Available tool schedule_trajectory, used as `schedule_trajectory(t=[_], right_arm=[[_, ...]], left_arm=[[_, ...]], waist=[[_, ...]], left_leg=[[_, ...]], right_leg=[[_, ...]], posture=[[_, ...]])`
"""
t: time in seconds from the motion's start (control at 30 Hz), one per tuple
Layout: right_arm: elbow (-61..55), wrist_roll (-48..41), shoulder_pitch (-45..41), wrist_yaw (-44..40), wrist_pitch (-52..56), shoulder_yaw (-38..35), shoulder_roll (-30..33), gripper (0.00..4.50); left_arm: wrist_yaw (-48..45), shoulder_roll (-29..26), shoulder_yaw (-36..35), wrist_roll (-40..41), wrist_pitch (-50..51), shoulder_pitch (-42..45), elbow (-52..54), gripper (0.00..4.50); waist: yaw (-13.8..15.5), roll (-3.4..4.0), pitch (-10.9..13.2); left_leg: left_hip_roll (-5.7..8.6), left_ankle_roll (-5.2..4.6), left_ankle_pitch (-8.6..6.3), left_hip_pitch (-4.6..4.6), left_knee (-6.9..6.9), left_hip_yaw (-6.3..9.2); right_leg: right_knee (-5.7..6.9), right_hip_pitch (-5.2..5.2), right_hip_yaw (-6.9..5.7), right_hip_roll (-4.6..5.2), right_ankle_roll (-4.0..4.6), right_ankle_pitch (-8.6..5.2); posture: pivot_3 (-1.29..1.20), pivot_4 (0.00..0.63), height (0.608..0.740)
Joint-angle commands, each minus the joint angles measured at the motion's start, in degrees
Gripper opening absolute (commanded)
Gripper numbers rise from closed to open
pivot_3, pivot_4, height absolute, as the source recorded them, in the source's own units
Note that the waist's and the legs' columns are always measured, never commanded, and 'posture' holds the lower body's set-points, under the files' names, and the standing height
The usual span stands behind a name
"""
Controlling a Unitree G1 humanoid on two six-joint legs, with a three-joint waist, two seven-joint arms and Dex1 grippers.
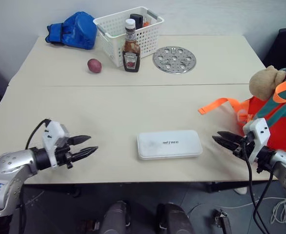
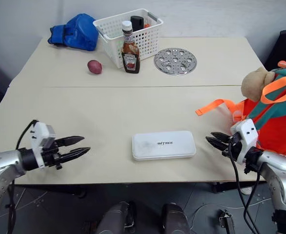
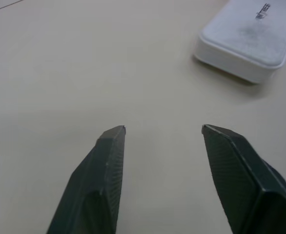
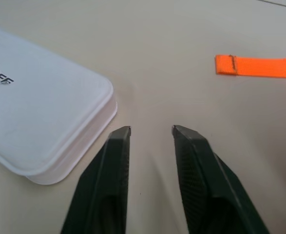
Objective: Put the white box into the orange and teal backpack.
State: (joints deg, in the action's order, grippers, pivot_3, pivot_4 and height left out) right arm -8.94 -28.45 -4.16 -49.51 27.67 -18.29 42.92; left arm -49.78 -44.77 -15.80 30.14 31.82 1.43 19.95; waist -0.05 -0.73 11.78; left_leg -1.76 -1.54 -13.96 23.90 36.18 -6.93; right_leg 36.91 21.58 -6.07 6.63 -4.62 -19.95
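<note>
The left pincer (image 1: 90, 145) hangs over the near left part of the surface (image 1: 108, 105), its black fingers (image 3: 106, 170) parted with a clear gap and nothing between them. Far back on that side lies a blue fabric bundle (image 1: 73, 30); nearer the middle sit a small reddish potato (image 1: 94, 65), a white slotted basket (image 1: 128, 34) and, just in front of it, a brown sauce bottle (image 1: 131, 48) whose label is too small to read. A round perforated metal disc (image 1: 174, 59) lies flat beside the bottle.

The white box (image 1: 169, 144) lies flat near the front edge, between both pincers, much nearer the right one, and touching neither. Its lid carries small grey lettering; in the right wrist view the ending "TREE" can be read. Bare surface surrounds it on all sides.

The right pincer (image 1: 219, 138) hovers just beside the box's right end, fingers (image 4: 194, 170) narrowly apart and empty. An orange strap (image 1: 219, 104) trails across the surface from the orange and teal backpack (image 1: 274, 122), which stands at the right edge, a tan plush toy (image 1: 264, 80) on top.
</note>
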Motion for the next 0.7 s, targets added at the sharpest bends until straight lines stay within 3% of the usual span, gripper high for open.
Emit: schedule_trajectory(t=[0.03, 0.17, 0.27, 0.57, 0.7], right_arm=[[-0.66, -0.15, -0.44, -2.75, -0.56, 0.59, 2.41, 0.06], [0.83, 1.51, -1.40, -5.51, -1.47, 2.42, 4.97, 0.00], [3.20, 3.21, -3.14, -8.39, -3.09, 4.17, 7.13, 0.00], [7.76, 5.75, -6.77, -13.86, -6.43, 8.29, 8.53, 0.00], [8.17, 6.83, -7.81, -15.83, -7.57, 10.42, 8.54, 0.00]], left_arm=[[1.12, 1.01, 2.41, 0.88, 1.37, 4.18, 0.11, 1.31], [2.11, 2.00, 3.71, 5.18, 9.97, 9.76, -1.95, 0.04], [0.49, 1.36, 2.36, 12.11, 18.42, 13.19, -4.01, 0.66], [1.45, -0.34, 0.54, 22.07, 35.65, 19.18, -9.26, 3.50], [1.97, -1.12, -0.36, 26.52, 45.11, 21.87, -13.33, 3.92]], waist=[[0.09, 0.00, 0.00], [0.05, -0.02, -0.01], [-0.18, -0.02, -0.01], [-0.02, -0.06, 0.01], [-0.06, -0.06, 0.01]], left_leg=[[0.01, 0.03, 0.02, 0.00, 0.00, 0.00], [0.02, 0.02, 0.06, 0.00, 0.03, 0.01], [0.01, 0.06, 0.09, -0.04, 0.02, 0.00], [0.00, 0.22, 0.18, -0.27, 0.02, 0.01], [0.01, 0.24, 0.20, -0.29, 0.03, 0.02]], right_leg=[[0.00, 0.00, 0.00, 0.00, -0.01, 0.00], [0.06, -0.02, -0.01, -0.02, -0.03, 0.02], [0.11, -0.01, 0.00, -0.04, -0.03, 0.02], [0.42, -0.07, 0.04, -0.05, -0.04, 0.01], [0.46, -0.07, 0.05, -0.05, -0.04, 0.01]], posture=[[0.00, 0.150, 0.740], [0.00, 0.150, 0.740], [0.00, 0.150, 0.740], [0.00, 0.150, 0.740], [0.00, 0.150, 0.740]])
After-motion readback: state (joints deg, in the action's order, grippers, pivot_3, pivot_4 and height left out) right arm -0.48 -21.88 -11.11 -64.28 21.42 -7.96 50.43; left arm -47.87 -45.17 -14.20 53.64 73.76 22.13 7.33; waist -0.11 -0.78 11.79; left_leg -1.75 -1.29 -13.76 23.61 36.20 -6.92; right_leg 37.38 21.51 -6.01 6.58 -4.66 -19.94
